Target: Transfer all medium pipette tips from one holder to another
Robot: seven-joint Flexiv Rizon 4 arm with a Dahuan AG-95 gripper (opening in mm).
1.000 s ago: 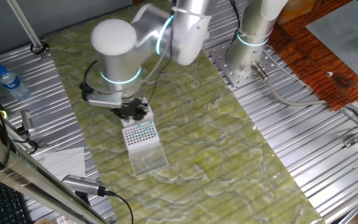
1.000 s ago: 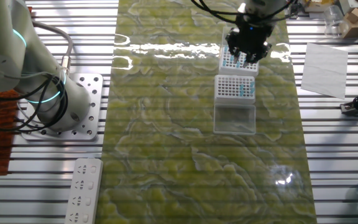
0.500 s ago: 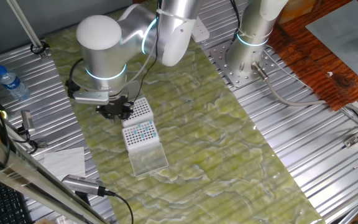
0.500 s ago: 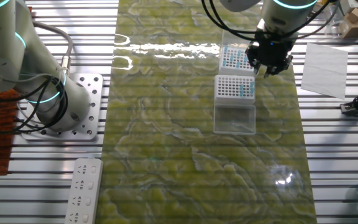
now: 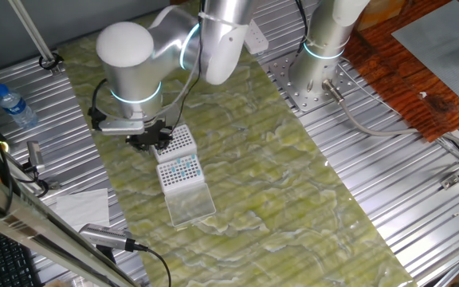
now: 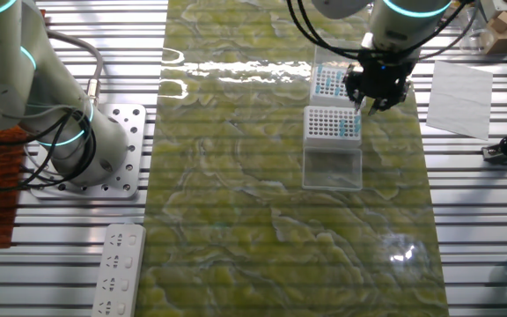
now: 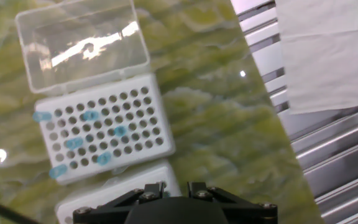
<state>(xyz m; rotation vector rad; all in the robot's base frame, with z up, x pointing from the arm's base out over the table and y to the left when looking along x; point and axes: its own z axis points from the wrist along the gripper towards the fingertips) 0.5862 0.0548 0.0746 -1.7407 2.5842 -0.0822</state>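
Two white racks stand end to end on the green mat. The nearer rack (image 7: 98, 127) holds several scattered medium pipette tips (image 7: 120, 130) with light-blue tops, and its clear lid (image 7: 82, 40) lies open beyond it. The other rack (image 7: 114, 193) shows only at the bottom edge of the hand view; it has a few blue tips (image 6: 329, 81). My gripper (image 7: 173, 188) hovers beside the racks (image 5: 150, 143), at their right edge in the other fixed view (image 6: 373, 95). Its jaws stand close together with a faint bluish bit between them, seemingly a tip.
A white paper sheet (image 7: 328, 50) lies on the ribbed metal table beside the mat (image 6: 460, 86). A second arm's base (image 6: 69, 123) stands at the mat's other side. A water bottle (image 5: 13, 105) and a power strip (image 6: 117, 269) lie off the mat.
My gripper left its place over the farther rack, swung out to the side of the racks, then came back a little toward the nearer rack.
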